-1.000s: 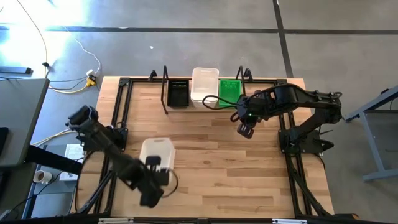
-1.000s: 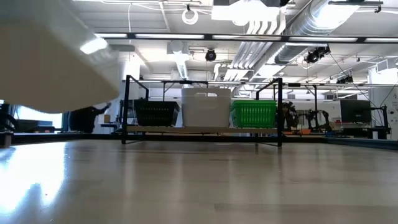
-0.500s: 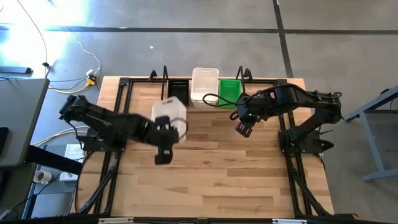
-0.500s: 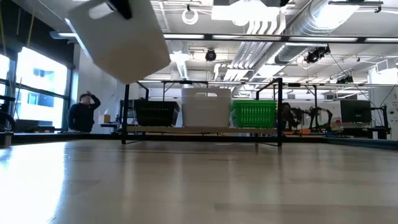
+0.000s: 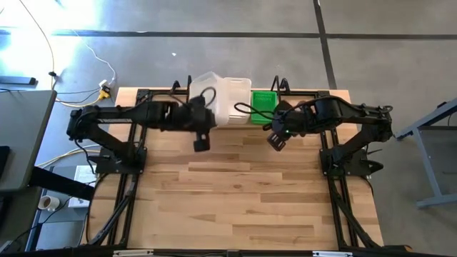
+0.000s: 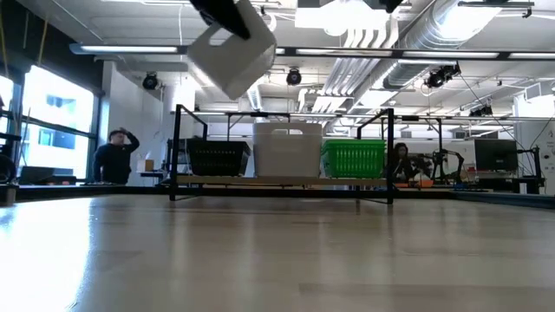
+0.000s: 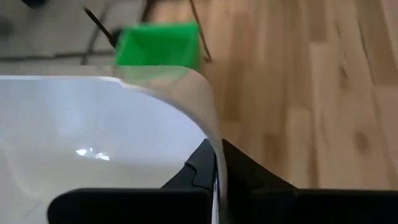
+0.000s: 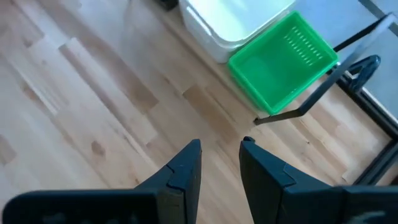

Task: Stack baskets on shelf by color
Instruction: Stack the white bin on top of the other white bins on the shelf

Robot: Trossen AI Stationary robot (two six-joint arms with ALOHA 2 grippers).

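Note:
My left gripper (image 5: 202,108) is shut on a white translucent basket (image 5: 203,87) and holds it high over the left part of the shelf (image 6: 178,147); in the low view this basket (image 6: 232,48) hangs tilted. On the shelf stand a black basket (image 6: 217,158), a white basket (image 5: 237,100) and a green basket (image 5: 263,105). From above, the arm and the held basket hide the black one. My right gripper (image 5: 276,140) is open and empty, just on the near side of the green basket (image 8: 283,62). My left gripper holds the white basket by one side wall at its rim (image 7: 211,134), one finger inside the basket and one outside. The basket is lifted clear of the table and shelf and hangs tilted, one lower corner down (image 6: 227,87).
The shelf stands along the table's far edge between black frame rails (image 5: 139,121). Bare wooden table top (image 5: 235,193) stretches over the middle and near side. A person (image 6: 113,156) stands in the room beyond the table.
My left gripper has carried the white basket from the table's near left, up and toward the far edge, to above the shelf's left part. The basket has stayed in the hold, lifted clear and tilted. My right gripper has drawn a little toward the far edge.

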